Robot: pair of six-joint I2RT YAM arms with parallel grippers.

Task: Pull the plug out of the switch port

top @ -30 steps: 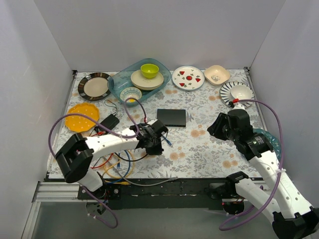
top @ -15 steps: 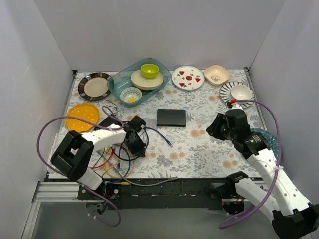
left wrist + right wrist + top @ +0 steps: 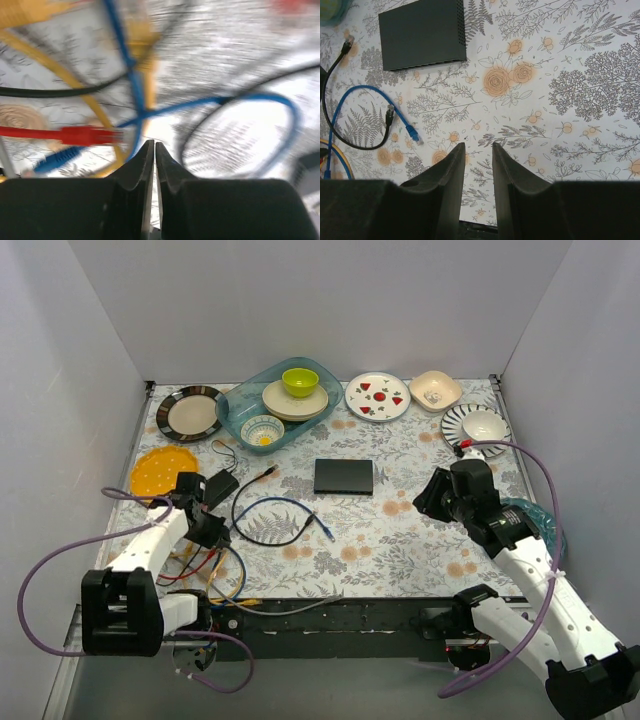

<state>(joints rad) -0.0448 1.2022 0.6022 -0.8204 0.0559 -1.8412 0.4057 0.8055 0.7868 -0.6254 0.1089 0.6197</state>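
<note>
The switch (image 3: 344,476) is a flat black box lying in the middle of the table; it also shows in the right wrist view (image 3: 422,34), with no cable in it. A blue cable (image 3: 280,520) lies in a loose loop left of it, with its plug (image 3: 412,134) free on the cloth. My left gripper (image 3: 205,525) is shut and empty over the cable tangle at the left; its view (image 3: 154,144) is blurred. My right gripper (image 3: 430,502) hovers right of the switch, and its jaws (image 3: 478,145) are a little apart and empty.
A black adapter block (image 3: 218,485) on a cord lies by a yellow plate (image 3: 163,470). Red, yellow and blue cables (image 3: 215,570) tangle at the front left. A teal tub of bowls (image 3: 278,400) and several plates (image 3: 377,395) line the back.
My left arm swung from beside the switch back to the left over the cable tangle. The blue cable moved with it and now lies loose. The right arm barely moved.
</note>
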